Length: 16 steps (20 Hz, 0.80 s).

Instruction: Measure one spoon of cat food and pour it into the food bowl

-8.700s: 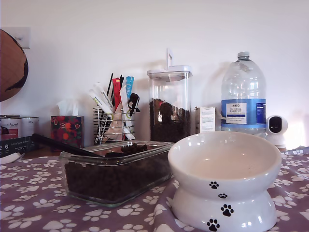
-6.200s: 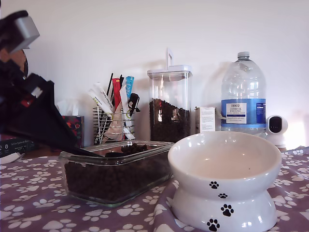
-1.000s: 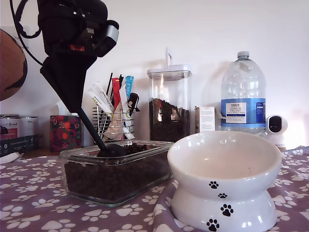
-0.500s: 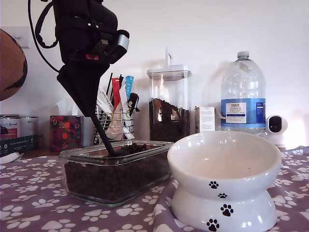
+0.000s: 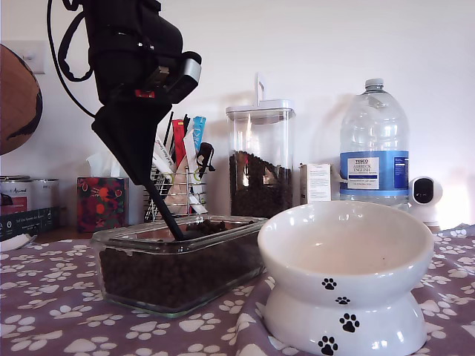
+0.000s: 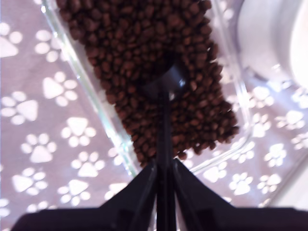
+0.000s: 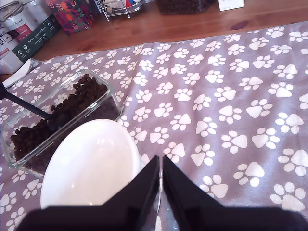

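Water bottle [image 5: 374, 144], lidded canister [image 5: 260, 159], wire caddy [image 5: 174, 194] w/ utensils behind

Glass dish [image 5: 178, 267] of cat food [image 6: 154, 67] at the exterior view's left of food bowl [image 5: 345, 274].

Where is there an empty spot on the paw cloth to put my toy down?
The widest bare patch is the paw-print cloth between the food bowl and the wooden strip. It is crowded where the bowl nearly touches the glass dish.

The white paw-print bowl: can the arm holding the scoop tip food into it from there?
Probably yes. My first end effector holds the spoon in the cat food, and the food bowl stands open right beside the glass dish.
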Each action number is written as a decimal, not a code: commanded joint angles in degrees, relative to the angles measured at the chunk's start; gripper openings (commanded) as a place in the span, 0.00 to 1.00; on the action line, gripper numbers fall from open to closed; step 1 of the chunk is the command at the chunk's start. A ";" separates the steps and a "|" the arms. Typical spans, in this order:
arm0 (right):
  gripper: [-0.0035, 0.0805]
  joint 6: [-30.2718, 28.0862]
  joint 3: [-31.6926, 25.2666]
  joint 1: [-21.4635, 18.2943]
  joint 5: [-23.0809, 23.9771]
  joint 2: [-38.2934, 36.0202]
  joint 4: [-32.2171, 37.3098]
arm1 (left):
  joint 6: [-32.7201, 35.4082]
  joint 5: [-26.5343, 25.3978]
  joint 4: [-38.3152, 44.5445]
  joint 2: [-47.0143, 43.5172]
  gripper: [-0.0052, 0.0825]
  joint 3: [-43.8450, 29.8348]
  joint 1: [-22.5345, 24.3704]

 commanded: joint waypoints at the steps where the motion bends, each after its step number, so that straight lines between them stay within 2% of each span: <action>1: 0.03 -0.24 0.11 0.24 0.02 0.33 0.52 | 0.24 -2.43 1.05 2.10 0.03 -0.35 -0.31; 8: 0.03 -0.22 0.11 0.24 0.00 0.33 0.46 | 0.24 -2.67 6.19 2.16 0.03 -0.37 -0.02; 16: 0.03 -0.20 0.11 0.24 -0.02 0.33 0.48 | -0.24 -2.36 6.62 2.54 0.03 -0.55 -0.22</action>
